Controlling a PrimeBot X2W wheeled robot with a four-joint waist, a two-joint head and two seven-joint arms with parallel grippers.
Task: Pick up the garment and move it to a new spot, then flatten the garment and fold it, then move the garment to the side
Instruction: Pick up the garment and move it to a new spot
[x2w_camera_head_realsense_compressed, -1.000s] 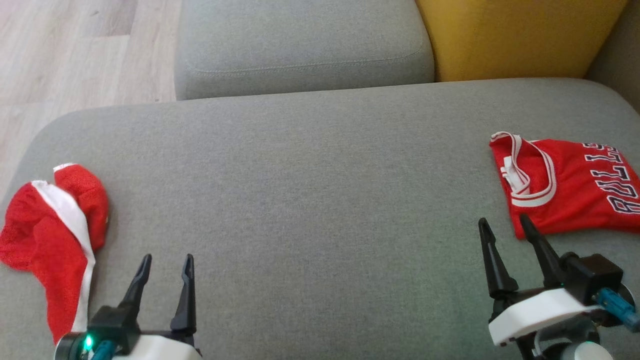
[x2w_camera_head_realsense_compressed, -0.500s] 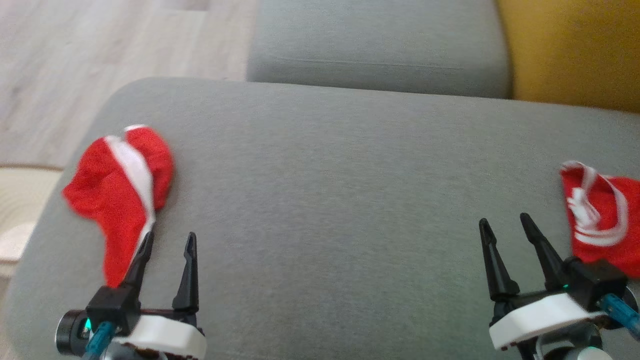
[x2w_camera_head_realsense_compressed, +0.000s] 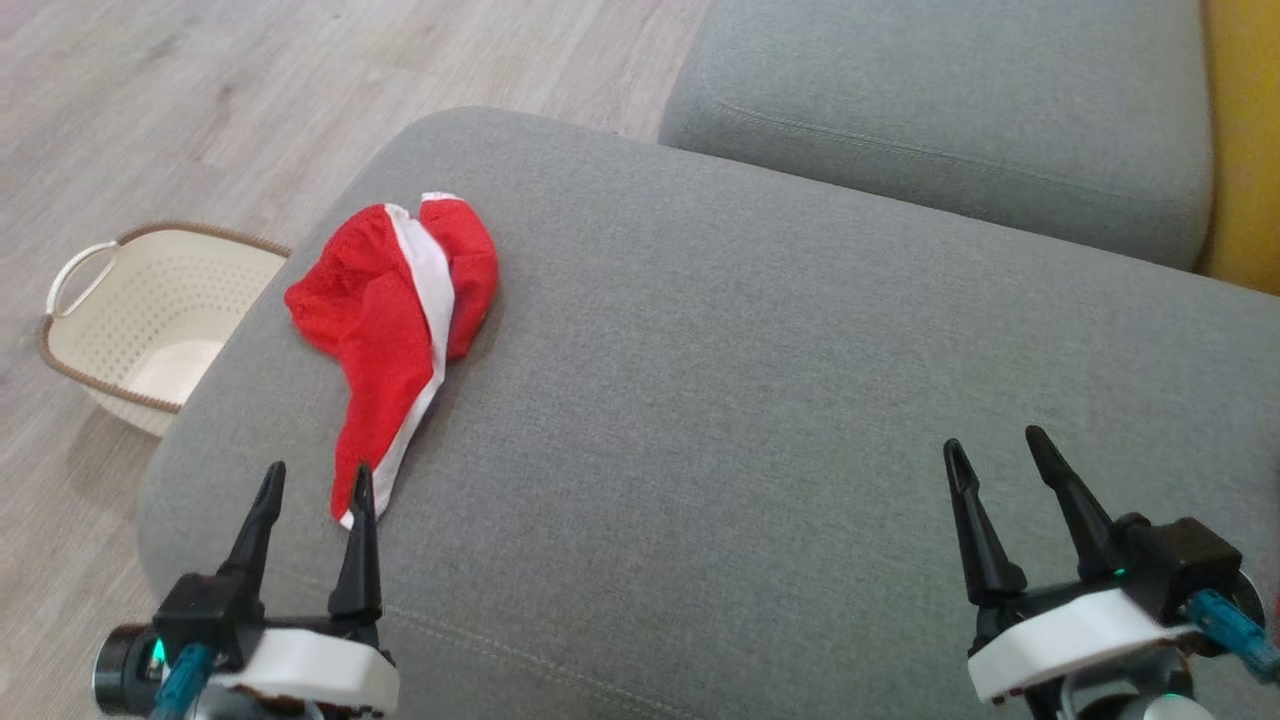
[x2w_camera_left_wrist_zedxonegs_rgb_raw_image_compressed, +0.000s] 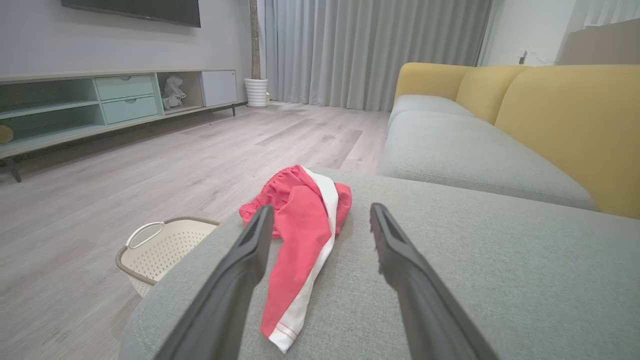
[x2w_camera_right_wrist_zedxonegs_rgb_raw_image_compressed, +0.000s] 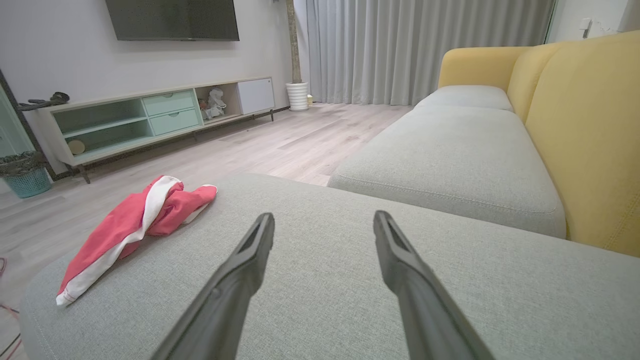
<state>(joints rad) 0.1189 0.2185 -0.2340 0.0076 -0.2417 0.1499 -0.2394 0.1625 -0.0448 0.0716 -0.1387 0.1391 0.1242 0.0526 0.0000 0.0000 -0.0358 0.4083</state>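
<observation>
A crumpled red garment with a white stripe lies on the left part of the grey sofa seat. My left gripper stands open just short of the garment's near tip, one finger overlapping that tip in the head view. Seen from the left wrist, the garment lies ahead between the open fingers, apart from them. My right gripper is open over bare cushion at the lower right, nothing between its fingers. The right wrist view has the garment far off to the left.
A cream perforated basket with a brown rim stands on the wooden floor beside the sofa's left edge. A second grey cushion and a yellow backrest lie behind. A TV cabinet stands across the room.
The head camera has swung left: the garment now sits nearer the picture's middle, the basket has come into view and the red jersey at the right has gone out of frame. Both grippers stay open.
</observation>
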